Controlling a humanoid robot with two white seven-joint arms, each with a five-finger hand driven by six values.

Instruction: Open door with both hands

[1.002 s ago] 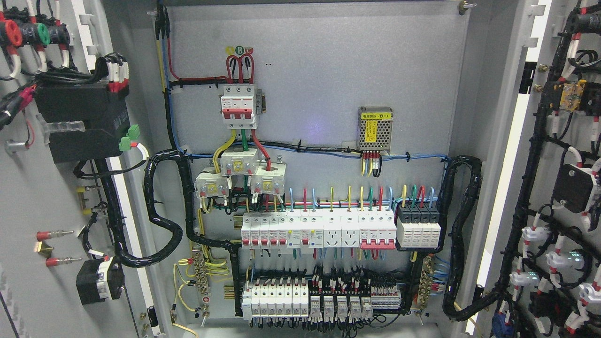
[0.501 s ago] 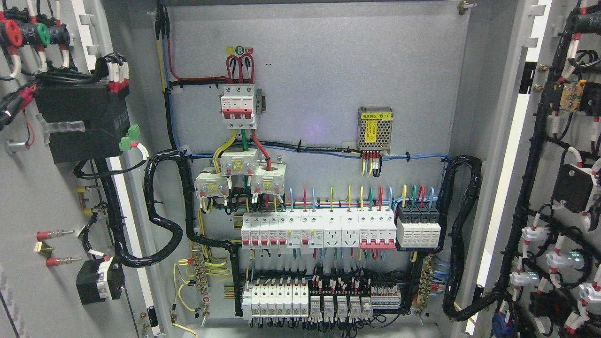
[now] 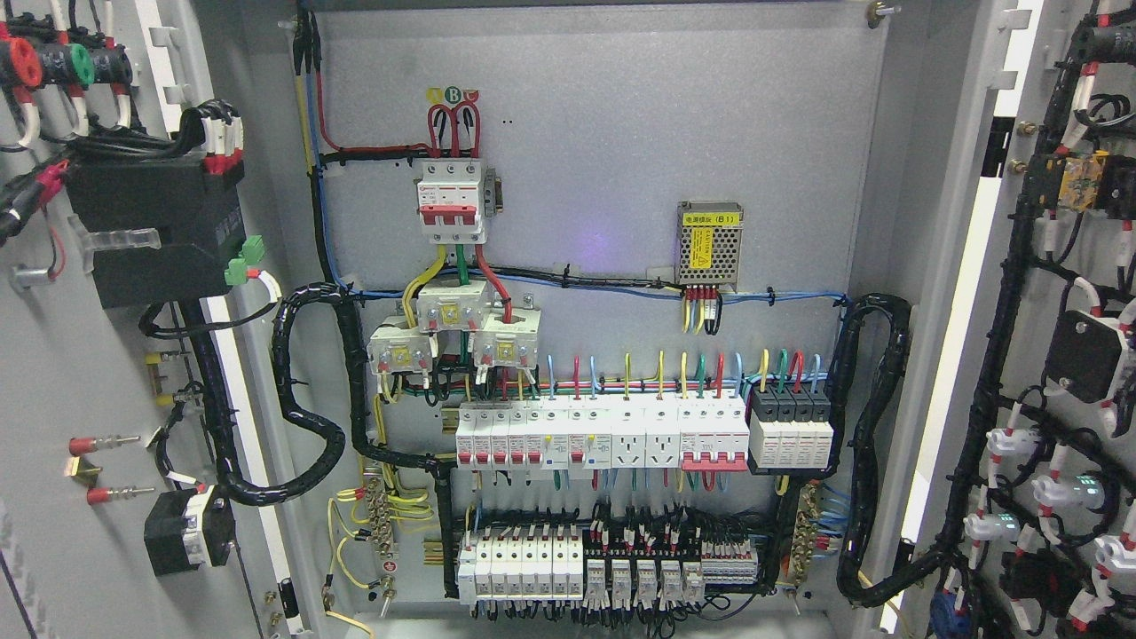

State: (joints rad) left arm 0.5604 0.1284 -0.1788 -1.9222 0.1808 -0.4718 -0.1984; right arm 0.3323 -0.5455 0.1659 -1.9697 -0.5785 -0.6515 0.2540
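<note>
An electrical cabinet stands open in front of me. Its left door [image 3: 53,373] is swung wide at the left edge, showing its inner face with a black box [image 3: 155,231] and wiring. Its right door [image 3: 1029,266] is swung wide at the right edge, with black cable bundles [image 3: 994,355] and white parts on it. The grey back panel [image 3: 621,133] shows between them. Neither of my hands nor arms is in view.
On the back panel sit a red-and-white main breaker [image 3: 453,200], a small mesh power supply [image 3: 708,244], rows of white breakers [image 3: 603,435] and terminal blocks [image 3: 612,568]. Thick black cable looms [image 3: 311,444] run to both doors.
The right door has not shifted; the parts on it sit where they were. Everything else is unchanged.
</note>
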